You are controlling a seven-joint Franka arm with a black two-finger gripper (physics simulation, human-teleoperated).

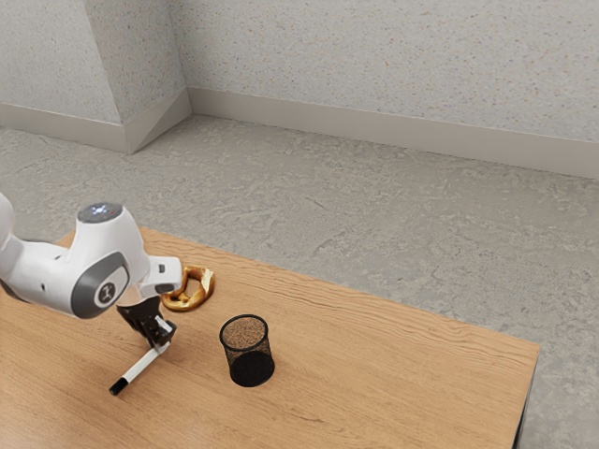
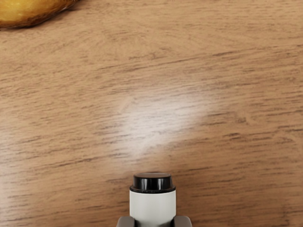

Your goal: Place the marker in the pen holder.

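Observation:
My gripper [image 1: 163, 342] is closed around the white marker [image 1: 144, 366] near one end; the black-capped end points away toward the exterior view's lower left. In the wrist view, the marker [image 2: 153, 207] shows its black-ringed end between the two fingertips of my gripper [image 2: 154, 222], one against each side. The black mesh pen holder [image 1: 249, 367] stands upright on the table, apart from the marker, toward the exterior view's right of my hand. Whether the marker touches the table, I cannot tell.
A brown pretzel [image 1: 190, 296] lies on the wooden table [image 1: 374, 374] behind my hand and the pen holder in the exterior view; part of the pretzel [image 2: 28, 10] is also in the wrist view. The table's far edge runs beyond them.

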